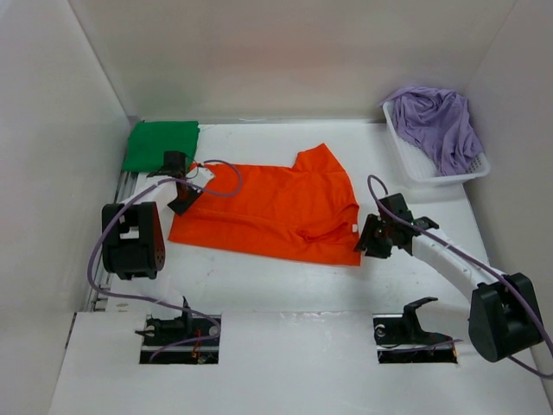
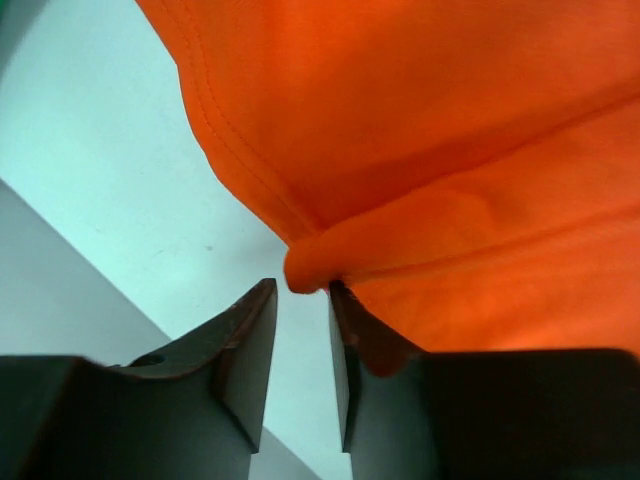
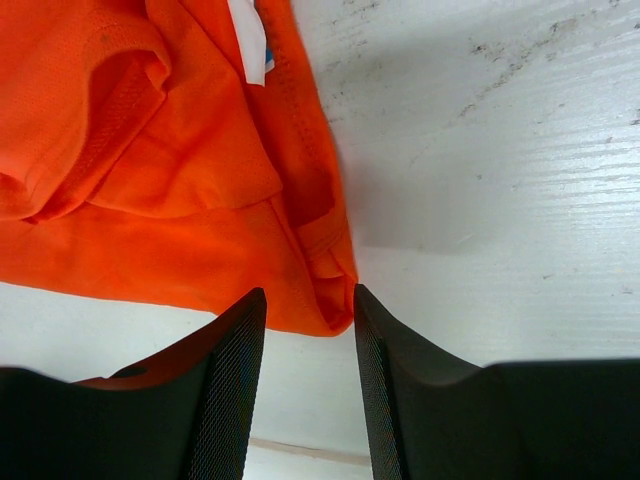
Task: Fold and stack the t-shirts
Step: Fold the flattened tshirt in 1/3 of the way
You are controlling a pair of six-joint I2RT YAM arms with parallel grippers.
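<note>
The orange t-shirt lies spread flat mid-table. At its left edge is my left gripper. In the left wrist view that gripper stands narrowly open, a rolled hem of the orange t-shirt just beyond its tips, nothing between the fingers. My right gripper is at the shirt's near right corner. In the right wrist view it is open, with the orange t-shirt's corner lying between its tips, unpinched. A green t-shirt lies folded at the back left. The purple t-shirt is bunched in the basket.
The white mesh basket stands at the back right against the wall. White walls close in the table on the left, back and right. Two cut-outs with black fixtures sit at the near edge. Purple cables loop off both arms.
</note>
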